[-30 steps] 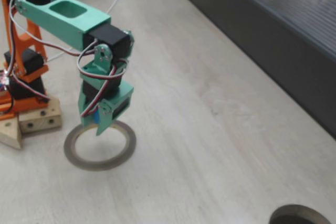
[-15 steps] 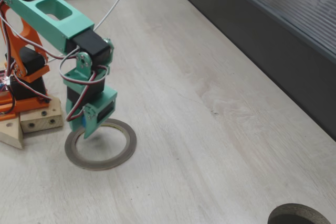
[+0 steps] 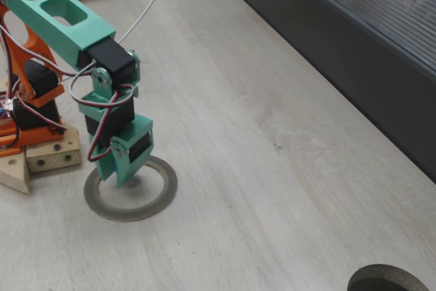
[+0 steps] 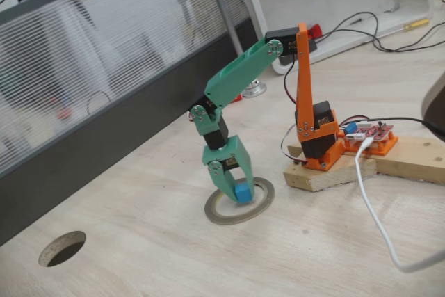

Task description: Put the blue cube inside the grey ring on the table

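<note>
The blue cube (image 4: 242, 191) sits pinched between the green fingers of my gripper (image 4: 235, 195), which is shut on it. The cube hangs low over the opening of the grey ring (image 4: 217, 214), toward its far side; whether it touches the table (image 4: 139, 241) I cannot tell. In the other fixed view, the gripper (image 3: 116, 176) points down over the left part of the grey ring (image 3: 161, 199). There only a sliver of the blue cube (image 3: 117, 157) shows behind the fingers. The table (image 3: 272, 168) is pale wood grain.
The orange arm base stands on wooden blocks (image 3: 49, 157) (image 4: 348, 166) right beside the ring. A dark round hole (image 3: 388, 281) (image 4: 62, 248) is cut in the table farther off. A dark ribbed wall (image 3: 354, 39) runs along one edge. A white cable (image 4: 375, 220) lies loose.
The arm has dropped lower, bringing the gripper and cube from above the ring's far rim down into its opening.
</note>
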You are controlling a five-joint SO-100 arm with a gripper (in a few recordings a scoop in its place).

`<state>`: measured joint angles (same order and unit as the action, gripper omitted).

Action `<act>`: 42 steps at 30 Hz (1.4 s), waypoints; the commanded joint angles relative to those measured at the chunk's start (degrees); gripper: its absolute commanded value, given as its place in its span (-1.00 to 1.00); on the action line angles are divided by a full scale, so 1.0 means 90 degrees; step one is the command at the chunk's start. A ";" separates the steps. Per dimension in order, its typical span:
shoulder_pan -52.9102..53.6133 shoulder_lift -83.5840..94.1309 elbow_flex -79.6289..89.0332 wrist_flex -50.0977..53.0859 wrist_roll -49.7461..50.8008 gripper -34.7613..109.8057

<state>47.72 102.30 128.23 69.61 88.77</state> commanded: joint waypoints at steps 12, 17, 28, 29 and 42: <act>0.0078 0.0244 0.0264 -0.0488 0.0059 -0.47; 0.0088 0.0234 0.0254 -0.0488 0.0059 -0.47; 0.0098 0.0176 0.0195 -0.0498 0.0059 -0.47; 0.0098 0.0166 0.0195 -0.0498 0.0059 -0.47; 0.0098 0.0215 0.0254 -0.0459 0.0059 -0.47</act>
<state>47.72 102.30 130.17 65.39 88.77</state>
